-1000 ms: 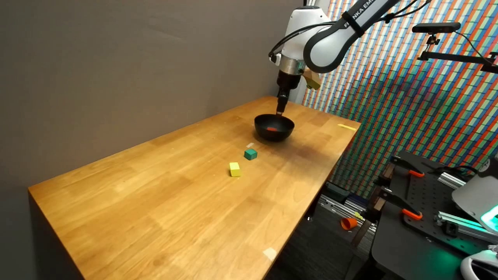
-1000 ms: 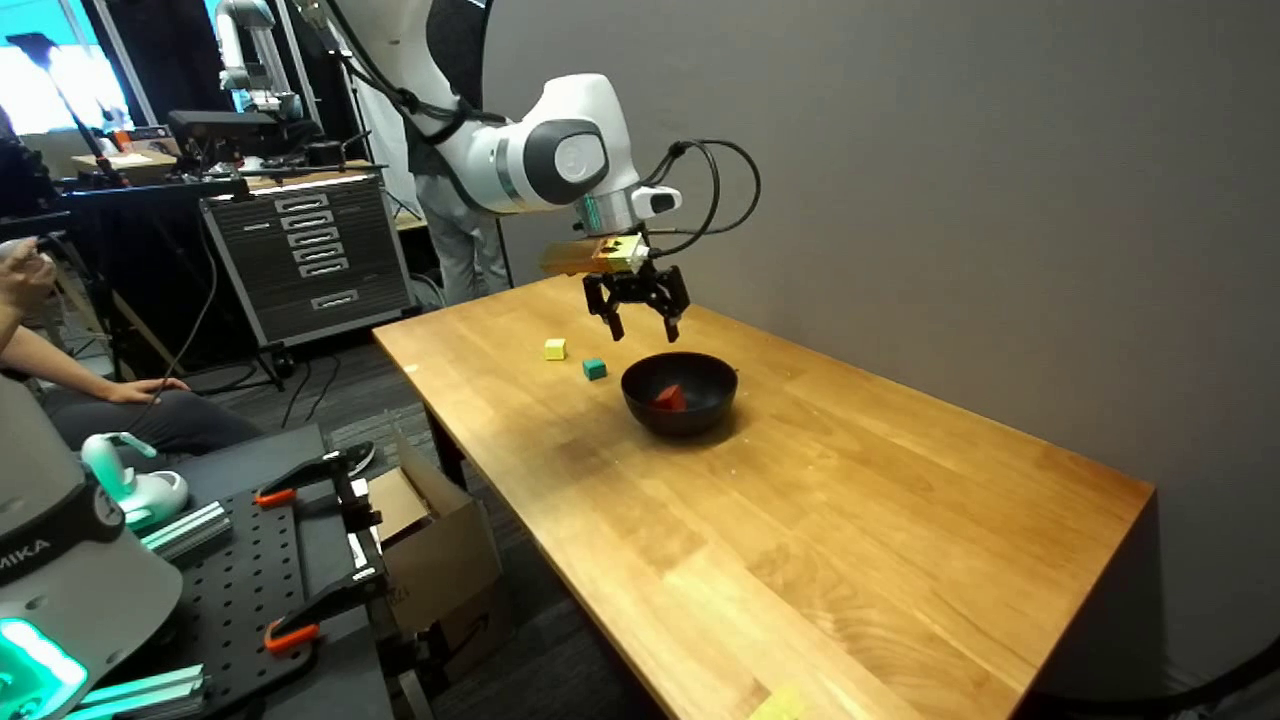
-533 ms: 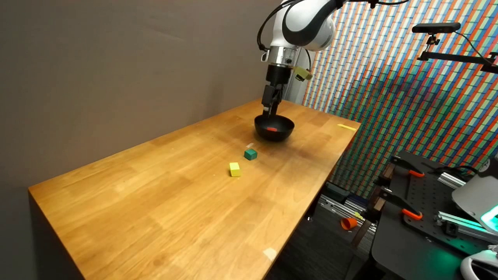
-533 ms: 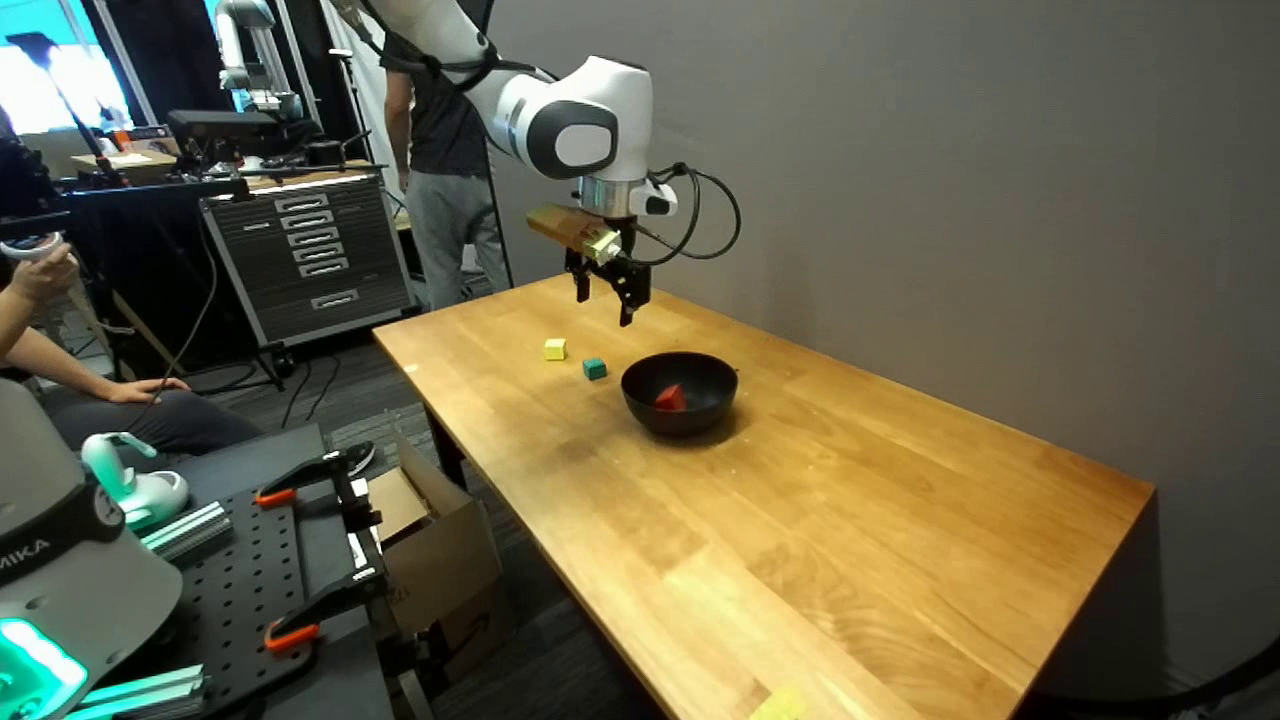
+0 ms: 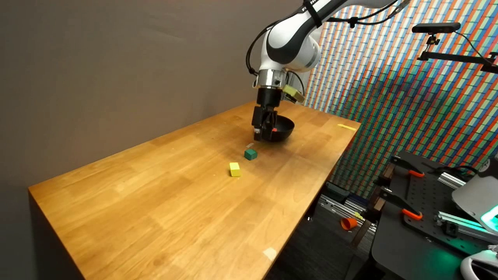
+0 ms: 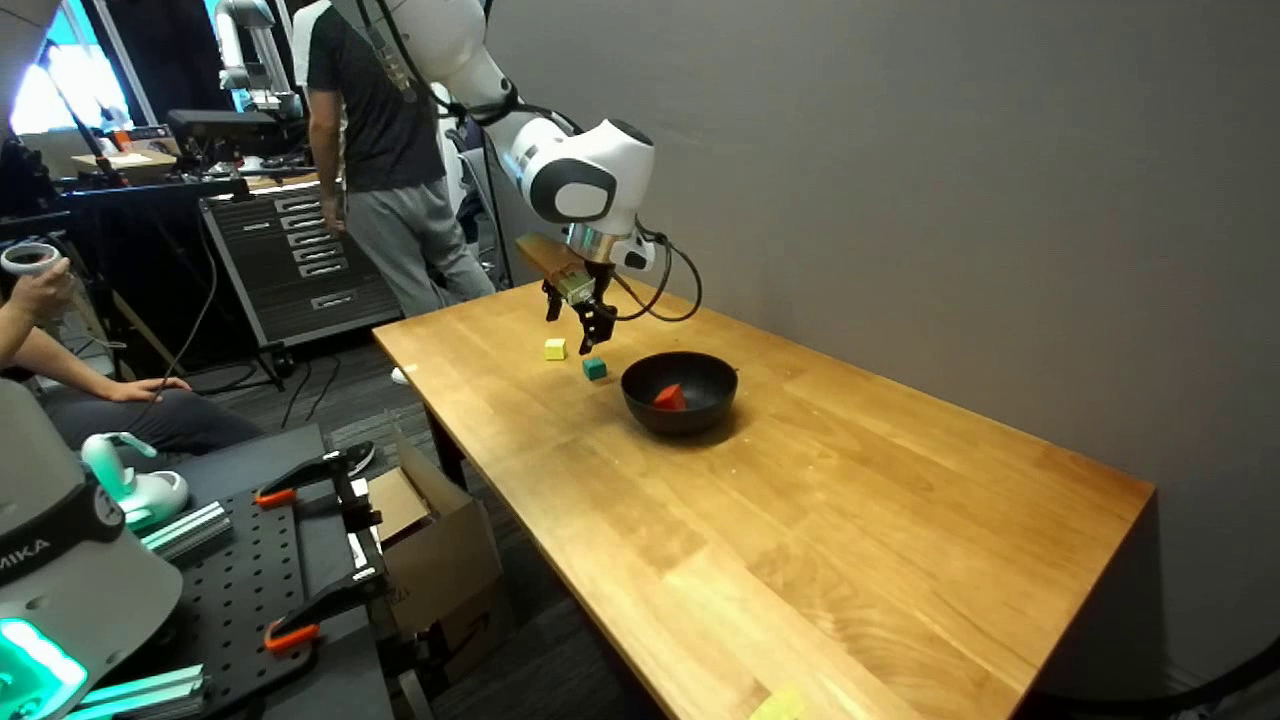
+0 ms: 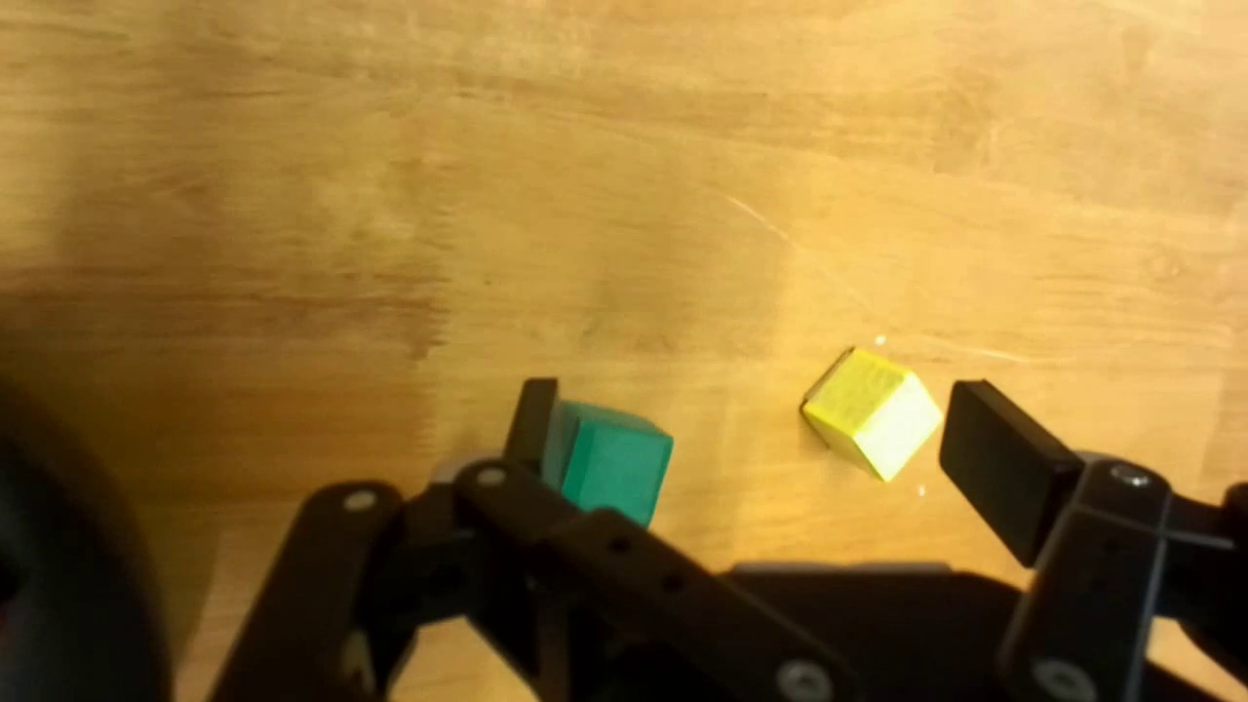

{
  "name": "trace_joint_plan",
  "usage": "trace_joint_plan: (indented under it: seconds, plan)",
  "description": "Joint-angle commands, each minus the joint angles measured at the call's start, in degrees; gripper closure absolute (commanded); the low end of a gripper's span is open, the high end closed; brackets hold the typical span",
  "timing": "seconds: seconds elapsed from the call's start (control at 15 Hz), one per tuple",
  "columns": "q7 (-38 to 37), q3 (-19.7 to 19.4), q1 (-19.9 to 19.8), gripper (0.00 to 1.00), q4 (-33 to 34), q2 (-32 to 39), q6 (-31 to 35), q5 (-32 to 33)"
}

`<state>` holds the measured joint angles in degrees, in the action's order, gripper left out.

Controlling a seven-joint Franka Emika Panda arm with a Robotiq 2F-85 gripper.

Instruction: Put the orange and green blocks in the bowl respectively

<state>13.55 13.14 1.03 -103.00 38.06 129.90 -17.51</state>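
Note:
The black bowl [image 5: 286,132] stands on the wooden table, with the orange-red block [image 6: 670,398] lying inside it. The bowl also shows in an exterior view [image 6: 660,424] and at the left edge of the wrist view [image 7: 78,575]. The green block [image 5: 251,154] sits on the table beside the bowl; it also shows in an exterior view [image 6: 595,369]. My gripper [image 6: 570,333] is open and empty, above the table near the blocks. In the wrist view the gripper [image 7: 760,439] has the green block [image 7: 620,463] by its left finger, partly hidden by it.
A yellow block [image 5: 235,169] lies close to the green one; in the wrist view the yellow block [image 7: 871,414] appears near the right finger. A grey wall [image 6: 950,250] runs along one long side of the table. A person [image 6: 380,150] stands behind the table's far end.
My gripper has turned, moved from above the bowl toward the green and yellow blocks, and come lower. It stays open. The blocks and bowl have not moved. The background person has shifted.

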Motion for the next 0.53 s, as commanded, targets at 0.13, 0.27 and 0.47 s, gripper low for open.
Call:
trace_joint_plan:
  seconds: [0.13,0.27,0.47]
  plan:
    - [0.2,0.4,2.3,0.00,2.7,5.0,2.1,0.9]
    - [0.0,-0.4,3.7,0.00,3.0,5.9,4.7,3.1]
    - [0.3,-1.6,5.5,0.00,3.8,7.6,8.8,8.2]
